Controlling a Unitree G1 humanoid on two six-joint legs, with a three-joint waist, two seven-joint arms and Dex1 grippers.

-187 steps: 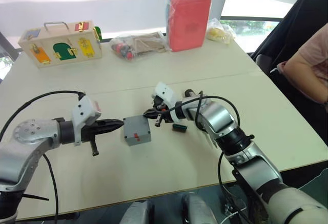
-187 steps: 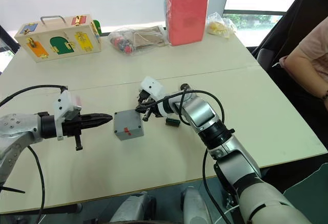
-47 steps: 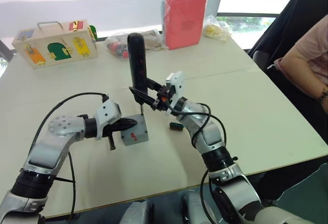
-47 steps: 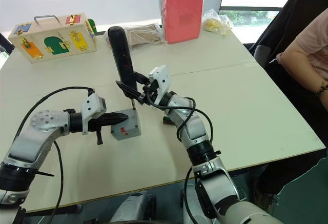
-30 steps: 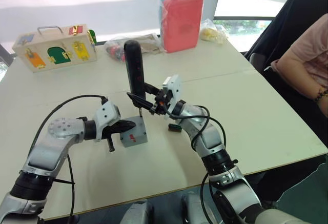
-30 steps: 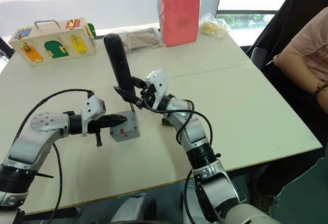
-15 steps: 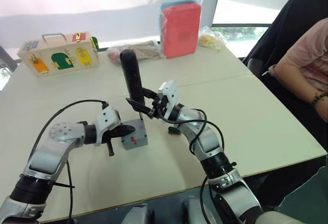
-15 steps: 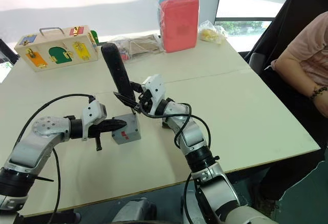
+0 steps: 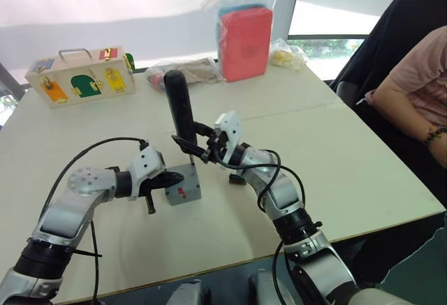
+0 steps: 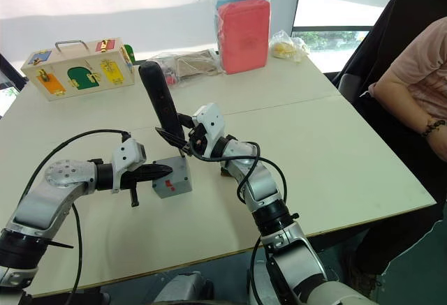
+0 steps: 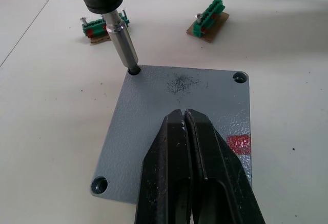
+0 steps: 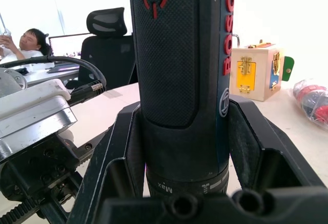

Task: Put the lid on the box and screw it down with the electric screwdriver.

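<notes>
Far edge of pale table (image 9: 363,144) held a wooden box w/ coloured latched doors (image 9: 82,76), a clear bag of small parts (image 9: 183,70), a red-pink case in plastic bag (image 9: 245,34) and a small bag of yellow bits (image 9: 286,56). A person's arm (image 9: 419,88) sat at the right edge. Two green terminal blocks (image 11: 209,18) lay just right of the box.

The small grey plastic box (image 9: 183,185) sat mid-table, its flat square grey lid (image 11: 179,126) on top; inside hidden. Far lid corner was covered by the bit.

Left gripper (image 11: 184,119) fingers were pressed together, holding nothing, tips resting on lid. Right gripper (image 9: 199,139) fingers (image 12: 253,147) clamped either side of the slim black electric screwdriver (image 9: 181,113), near upright, bit in a lid corner hole.
</notes>
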